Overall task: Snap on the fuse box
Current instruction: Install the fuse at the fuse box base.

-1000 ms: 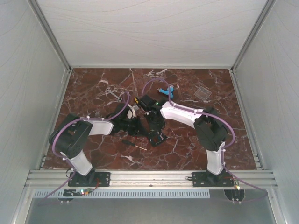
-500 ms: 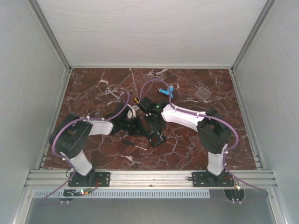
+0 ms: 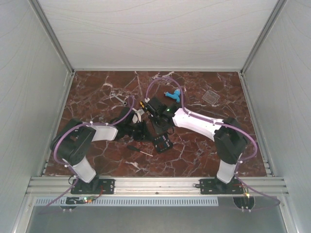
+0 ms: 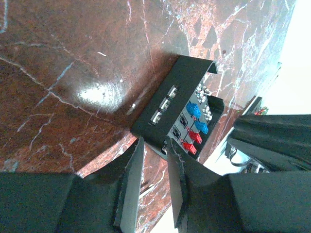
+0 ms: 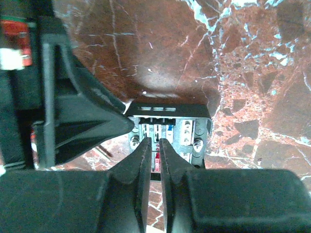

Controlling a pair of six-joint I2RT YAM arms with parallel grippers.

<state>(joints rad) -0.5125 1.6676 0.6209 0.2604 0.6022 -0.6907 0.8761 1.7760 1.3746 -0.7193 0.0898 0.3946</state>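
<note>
Marble table [image 3: 97, 97], white-walled bay. We note the fuse box [image 3: 163, 142] mid-table between both arms, uncovered. Its clear cover [image 3: 211, 96] lies well apart, far right. Left gripper [image 4: 154, 145] straddles the box's near wall; whether it bites, we cannot tell. Right gripper [image 5: 154, 144] hovers over the fuses, fingers a slit apart, empty. We judge fetching the cover comes next.

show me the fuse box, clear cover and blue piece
fuse box [image 4: 180, 77], left wrist view, its black side wall
clear cover [image 3: 212, 96], top view, its middle
blue piece [image 3: 170, 94], top view, its middle
</note>
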